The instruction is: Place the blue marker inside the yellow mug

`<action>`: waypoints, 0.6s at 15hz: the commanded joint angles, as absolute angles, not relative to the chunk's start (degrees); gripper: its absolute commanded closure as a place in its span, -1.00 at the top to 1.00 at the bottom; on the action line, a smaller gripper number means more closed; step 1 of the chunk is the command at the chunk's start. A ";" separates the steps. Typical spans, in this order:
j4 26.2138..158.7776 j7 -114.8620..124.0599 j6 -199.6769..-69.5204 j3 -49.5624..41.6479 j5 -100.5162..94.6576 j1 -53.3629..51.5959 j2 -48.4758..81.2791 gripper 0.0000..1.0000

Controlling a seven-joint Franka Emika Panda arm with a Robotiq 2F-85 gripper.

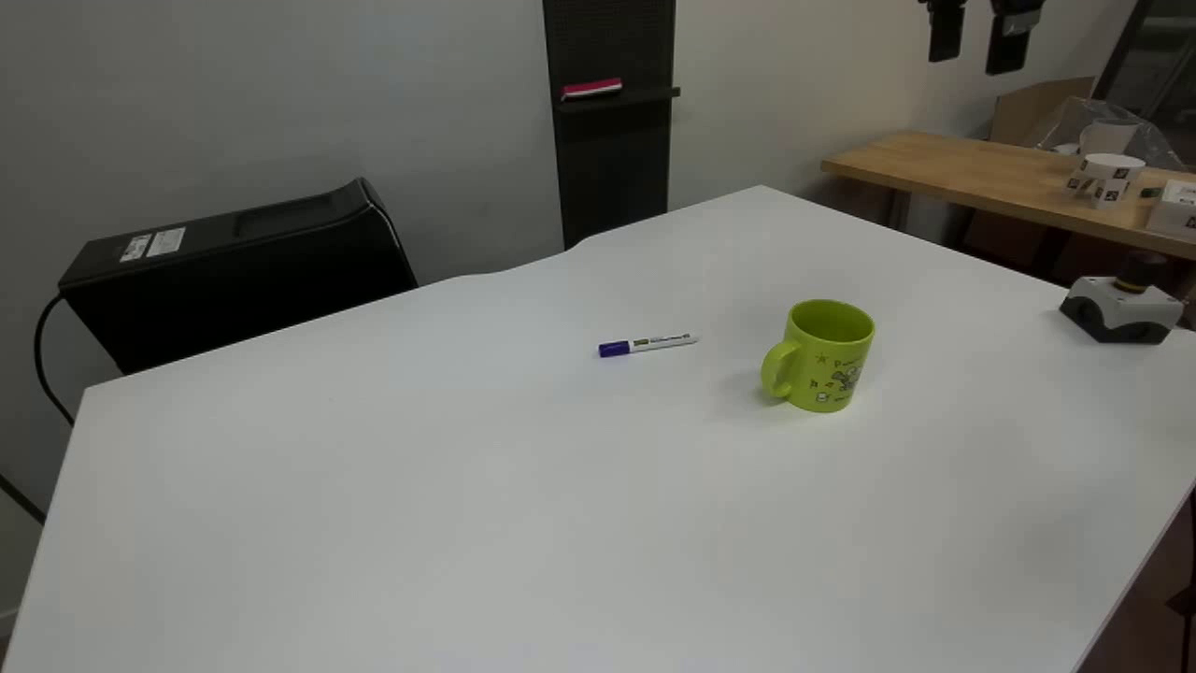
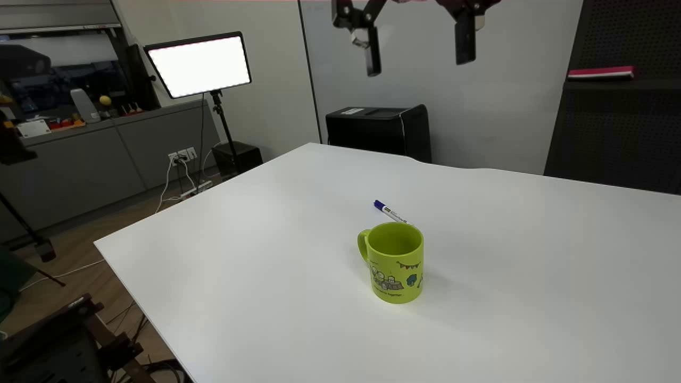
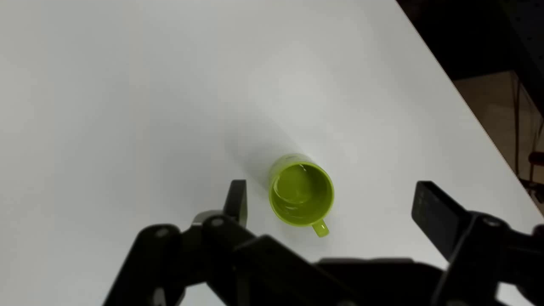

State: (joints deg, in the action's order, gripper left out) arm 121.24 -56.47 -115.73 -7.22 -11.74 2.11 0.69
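The task is judged to be only at its start: the blue-capped marker [image 1: 647, 346] is not yet being grasped, and the picking up, the carrying and the lowering into the lime-green mug [image 1: 822, 365] are all remaining to be done. Both are being supported by a white worktop [image 1: 420, 523], near each other but apart.

The tool [image 2: 420, 68] is hanging high above the worktop with nothing being gripped, its two fingers standing wide apart; in the wrist view the mug is being framed between them, lower down and untouched.

The marker is lying flat, well in from the corners and closer than the mug to the worktop's notched edge, which is being faced by a black case [image 1: 252, 299]. Its white end is pointing towards the mug, its cap away.

The mug is standing upright, closer than the marker to the edge by a wooden side table [image 1: 953, 164], its handle being angled away from that edge. Nothing is being held in it: from above, only bare floor and glossy inner wall are being shown. On the side table a clear plastic bag [image 1: 1154, 140] is being seen; its contents cannot be clearly told.
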 commanded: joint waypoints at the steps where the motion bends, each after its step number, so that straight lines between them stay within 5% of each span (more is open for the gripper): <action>1: 117.82 -59.56 -116.70 -5.87 -21.00 2.83 2.31 1.00; 9: 119.37 -59.00 -116.82 -5.54 -20.30 3.00 1.43 1.00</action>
State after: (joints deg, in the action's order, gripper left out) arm 119.48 -58.98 -116.99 -6.43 -20.32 2.14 1.43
